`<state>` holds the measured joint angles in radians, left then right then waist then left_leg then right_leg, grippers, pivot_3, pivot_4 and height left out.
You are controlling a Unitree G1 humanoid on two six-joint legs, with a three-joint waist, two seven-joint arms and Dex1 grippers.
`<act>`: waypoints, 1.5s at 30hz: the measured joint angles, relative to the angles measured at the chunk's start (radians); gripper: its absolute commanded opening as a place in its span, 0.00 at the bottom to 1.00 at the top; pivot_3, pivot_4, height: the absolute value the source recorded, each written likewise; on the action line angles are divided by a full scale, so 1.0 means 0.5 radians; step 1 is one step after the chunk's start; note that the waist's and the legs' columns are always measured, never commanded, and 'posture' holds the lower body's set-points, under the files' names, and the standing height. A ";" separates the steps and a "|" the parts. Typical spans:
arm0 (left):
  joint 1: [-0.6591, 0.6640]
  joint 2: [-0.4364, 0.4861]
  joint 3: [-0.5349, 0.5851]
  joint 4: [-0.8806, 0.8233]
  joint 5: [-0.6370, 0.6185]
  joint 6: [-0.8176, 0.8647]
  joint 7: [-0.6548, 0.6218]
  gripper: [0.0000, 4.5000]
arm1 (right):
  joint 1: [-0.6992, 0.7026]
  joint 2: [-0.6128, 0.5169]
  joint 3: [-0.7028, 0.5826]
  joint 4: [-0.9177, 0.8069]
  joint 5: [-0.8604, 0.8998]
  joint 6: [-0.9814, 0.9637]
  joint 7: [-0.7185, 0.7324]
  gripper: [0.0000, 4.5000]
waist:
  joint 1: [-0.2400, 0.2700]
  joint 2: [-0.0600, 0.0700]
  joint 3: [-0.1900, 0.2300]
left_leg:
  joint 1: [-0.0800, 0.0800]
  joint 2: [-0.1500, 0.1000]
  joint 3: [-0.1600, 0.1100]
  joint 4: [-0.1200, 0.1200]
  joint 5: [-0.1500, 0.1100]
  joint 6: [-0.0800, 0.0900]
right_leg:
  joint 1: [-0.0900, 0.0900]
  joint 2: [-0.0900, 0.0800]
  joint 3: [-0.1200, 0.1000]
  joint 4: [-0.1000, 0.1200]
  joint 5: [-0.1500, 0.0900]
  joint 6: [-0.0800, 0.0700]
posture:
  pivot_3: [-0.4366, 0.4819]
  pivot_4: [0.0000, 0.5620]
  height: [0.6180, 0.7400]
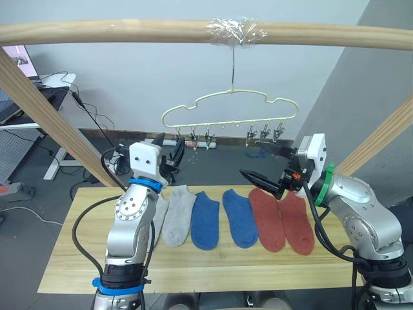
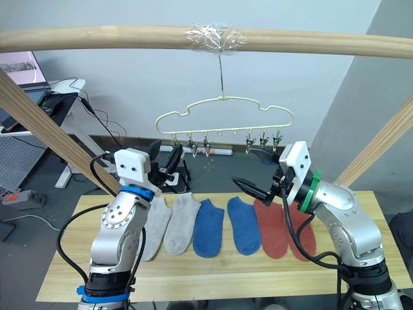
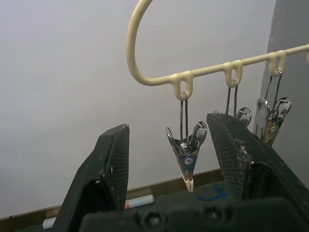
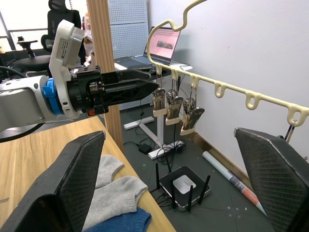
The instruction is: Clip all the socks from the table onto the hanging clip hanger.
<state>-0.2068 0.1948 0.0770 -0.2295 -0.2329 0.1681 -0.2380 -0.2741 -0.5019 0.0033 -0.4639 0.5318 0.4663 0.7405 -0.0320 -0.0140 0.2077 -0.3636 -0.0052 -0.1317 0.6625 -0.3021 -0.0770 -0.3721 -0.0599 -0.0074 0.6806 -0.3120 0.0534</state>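
Six socks lie in a row on the table (image 1: 193,265): two grey (image 1: 179,215), two blue (image 1: 206,220) and two rust red (image 1: 266,218). Above them the pale yellow clip hanger (image 1: 229,106) hangs by its hook from the top beam. Its metal clips (image 1: 193,139) are all empty. My left gripper (image 1: 169,152) is raised to the hanger's left end and open. In the left wrist view the end clip (image 3: 186,151) dangles between its two fingers. My right gripper (image 1: 257,159) is wide open, above the red socks and below the right-hand clips (image 1: 266,134), holding nothing.
A round wooden beam (image 1: 129,31) spans the top, with slanting beams at the left (image 1: 51,116) and right (image 1: 381,139). Behind the table, a desk with a laptop (image 1: 19,61) stands at the far left. A router (image 4: 186,186) and cables lie on the floor.
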 measured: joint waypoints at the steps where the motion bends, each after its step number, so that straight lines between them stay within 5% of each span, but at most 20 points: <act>1: 0.000 -0.001 -0.001 0.005 0.000 -0.002 -0.006 0.62 | 0.000 0.000 0.000 0.000 0.000 0.000 0.000 1.00 | 0.000 0.000 0.000 | 0.000 0.000 0.000 0.000 0.000 0.000 | 0.000 0.000 0.000 0.000 0.000 0.000 | 0.42 0.32 1.00; 28: -0.081 -0.004 -0.024 0.155 0.045 -0.083 -0.035 0.62 | 0.034 -0.015 -0.005 -0.040 0.039 0.043 -0.046 1.00 | -0.002 0.000 0.000 | 0.000 0.000 0.000 0.000 -0.004 0.007 | 0.000 0.000 0.000 0.000 0.000 0.000 | 0.40 0.33 1.00; 37: -0.082 -0.008 -0.025 0.157 0.034 -0.087 -0.047 0.08 | 0.039 -0.019 -0.005 -0.045 0.041 0.046 -0.052 1.00 | -0.002 0.000 0.000 | 0.000 0.000 0.000 0.000 -0.004 0.007 | 0.000 0.000 0.000 0.000 0.000 0.000 | 0.40 0.33 1.00; 40: -0.087 -0.021 -0.030 0.157 0.028 -0.092 -0.063 0.00 | 0.041 -0.022 -0.005 -0.069 0.042 0.046 -0.052 1.00 | -0.002 0.000 0.000 | 0.000 0.000 0.000 0.000 -0.004 0.007 | 0.000 0.000 0.000 0.000 0.000 0.000 | 0.40 0.33 1.00; 45: -0.094 -0.029 -0.033 0.157 0.037 -0.099 -0.065 0.00 | 0.074 -0.030 -0.006 -0.092 0.041 0.051 -0.064 1.00 | -0.002 0.000 0.000 | 0.000 0.000 -0.001 0.000 -0.004 0.007 | 0.000 0.000 0.000 0.000 0.000 0.000 | 0.40 0.32 1.00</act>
<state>-0.2535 0.1801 0.0607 -0.1513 -0.2146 0.1184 -0.2704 -0.2369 -0.5168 0.0002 -0.5097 0.5523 0.4919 0.7084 -0.0331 -0.0140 0.2079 -0.3636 -0.0053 -0.1319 0.6625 -0.3041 -0.0733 -0.3721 -0.0597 -0.0075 0.6806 -0.3120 0.0534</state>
